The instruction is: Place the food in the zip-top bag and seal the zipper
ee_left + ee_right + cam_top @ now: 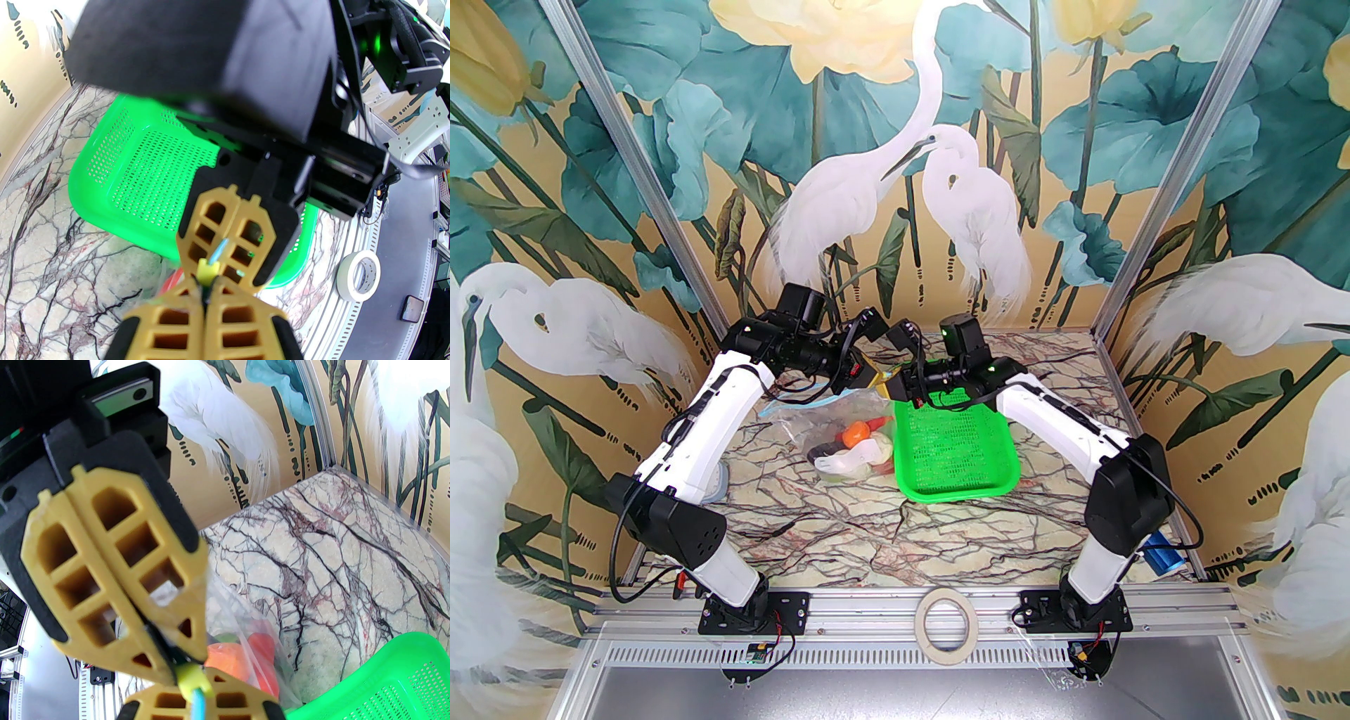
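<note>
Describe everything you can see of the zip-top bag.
The zip-top bag is clear, crinkled plastic holding toy food, sagging onto the marble table beside the green basket. Its mouth is raised: the left gripper is shut on the yellow slider, the right gripper on the light-blue zipper strip next to it.

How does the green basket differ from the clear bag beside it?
The green perforated plastic basket looks empty; the clear plastic zip-top bag holds toy food. The basket lies flat; the bag is crumpled, its top edge pinched by the left gripper and right gripper. Both rest on the marble table.
</note>
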Motion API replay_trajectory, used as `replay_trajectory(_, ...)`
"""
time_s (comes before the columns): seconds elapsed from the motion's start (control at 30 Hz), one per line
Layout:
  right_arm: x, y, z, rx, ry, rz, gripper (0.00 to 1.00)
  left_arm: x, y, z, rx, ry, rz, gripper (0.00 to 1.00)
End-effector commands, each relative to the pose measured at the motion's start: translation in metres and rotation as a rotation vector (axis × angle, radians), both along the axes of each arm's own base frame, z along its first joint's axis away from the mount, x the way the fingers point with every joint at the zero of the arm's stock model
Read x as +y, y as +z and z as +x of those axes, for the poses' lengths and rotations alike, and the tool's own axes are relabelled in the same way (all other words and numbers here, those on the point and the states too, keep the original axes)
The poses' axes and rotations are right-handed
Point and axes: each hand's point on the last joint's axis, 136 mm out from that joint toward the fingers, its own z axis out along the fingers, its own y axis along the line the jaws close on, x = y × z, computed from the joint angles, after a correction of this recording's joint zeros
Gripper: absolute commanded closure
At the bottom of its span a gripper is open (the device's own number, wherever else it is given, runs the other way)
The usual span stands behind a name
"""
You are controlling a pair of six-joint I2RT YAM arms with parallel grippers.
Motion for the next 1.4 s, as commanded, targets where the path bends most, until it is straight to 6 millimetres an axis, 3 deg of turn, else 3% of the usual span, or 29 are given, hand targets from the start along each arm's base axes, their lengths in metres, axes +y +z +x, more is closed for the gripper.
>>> replay_trajectory(0.0,-0.01,0.028,0.002,-0.055,-0.034,0.055,1.0,0.01,-0.007,0.006,-0.002,0.038,0.058,1.0)
replay_trajectory(0.47,-0.019,0.035,0.001,-0.073,-0.05,0.068,1.0,0.034,-0.008,0.007,-0.002,0.1,0.111,1.0)
replay_trajectory(0.67,-0.019,0.037,0.001,-0.074,-0.047,0.073,1.0,0.035,-0.006,0.007,0.003,0.103,0.102,1.0)
replay_trajectory(0.77,-0.018,0.037,0.001,-0.068,-0.043,0.08,1.0,0.029,0.001,0.006,0.004,0.092,0.06,0.8)
replay_trajectory(0.9,-0.017,0.037,0.002,-0.062,-0.038,0.084,1.0,0.021,0.012,0.004,-0.01,0.063,-0.001,0.63)
replay_trajectory(1.17,-0.012,0.036,-0.003,-0.046,0.001,0.078,1.0,0.011,0.025,0.002,-0.026,0.015,-0.065,0.53)
replay_trajectory(1.37,0.002,0.025,-0.011,-0.021,0.056,0.035,1.0,0.004,0.029,0.003,-0.027,-0.011,-0.105,0.52)
